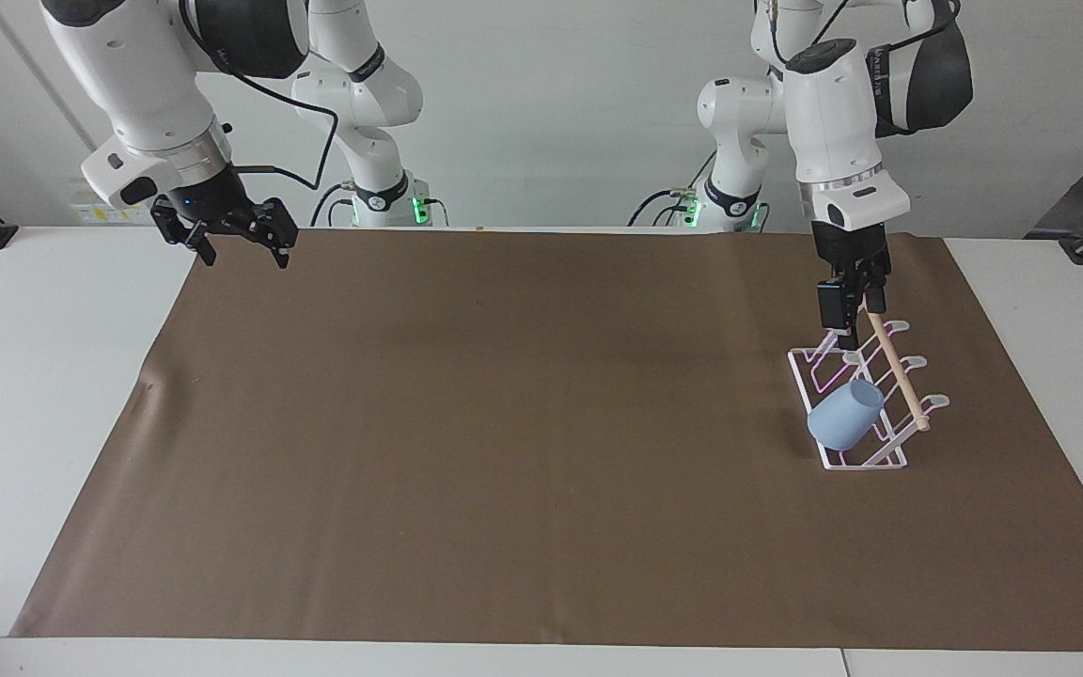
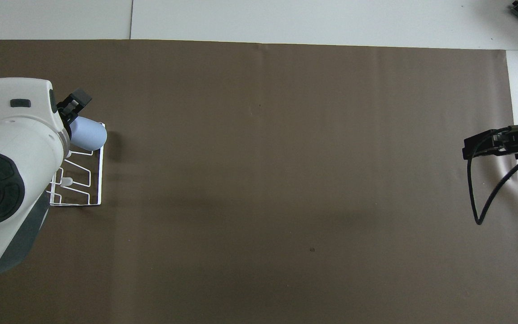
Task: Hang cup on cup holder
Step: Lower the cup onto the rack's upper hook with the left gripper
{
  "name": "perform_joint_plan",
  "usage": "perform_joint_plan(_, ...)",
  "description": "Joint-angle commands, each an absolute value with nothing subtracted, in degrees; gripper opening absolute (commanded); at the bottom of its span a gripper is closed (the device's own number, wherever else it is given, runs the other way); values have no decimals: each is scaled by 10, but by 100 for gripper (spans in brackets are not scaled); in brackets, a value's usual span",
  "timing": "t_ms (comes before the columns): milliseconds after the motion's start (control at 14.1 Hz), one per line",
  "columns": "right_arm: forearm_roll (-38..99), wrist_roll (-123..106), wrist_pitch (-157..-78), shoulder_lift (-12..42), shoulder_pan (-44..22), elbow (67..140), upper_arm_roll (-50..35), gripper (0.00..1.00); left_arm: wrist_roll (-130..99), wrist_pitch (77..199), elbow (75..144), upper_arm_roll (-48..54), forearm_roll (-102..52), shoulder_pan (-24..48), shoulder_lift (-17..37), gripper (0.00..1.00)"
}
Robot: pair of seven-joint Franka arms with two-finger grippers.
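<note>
Cup (image 1: pixel 845 415) sits tilted on a prong of the cup holder (image 1: pixel 866 461); left claw (image 1: pixel 848 306) hangs spread and empty above it. Risk: any knock to the rack could slide the cup off. Right claw (image 1: pixel 239 243) waits spread over the counter's edge.

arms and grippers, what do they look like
Both arms are glossy white with dark grey joint bands and round black caps. The left gripper and right gripper are small, black and two-fingered. A black cable loops along the right arm, and green lights glow at both bases.

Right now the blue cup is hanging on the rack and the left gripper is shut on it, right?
Not quite. The cup does hang on the cup holder, but the left gripper is open above the rack, holding nothing, as the facing view shows.
</note>
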State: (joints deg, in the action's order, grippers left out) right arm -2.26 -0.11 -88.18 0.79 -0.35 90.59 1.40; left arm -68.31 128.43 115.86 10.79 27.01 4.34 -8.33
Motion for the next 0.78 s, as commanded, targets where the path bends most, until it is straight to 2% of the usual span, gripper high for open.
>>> perform_joint_plan(0, -27, -9, -881, -4, 3, 919, 10, 100, -540, 1217, 1117, 103, 185, 54, -76, 100)
perform_joint_plan(425, -27, -9, -881, -4, 3, 919, 10, 100, -282, 1102, 1036, 97, 43, 54, -57, 100)
perform_joint_plan(709, -27, -9, -881, -4, 3, 919, 10, 100, -134, 1047, 998, 58, 26, 64, -53, 100)
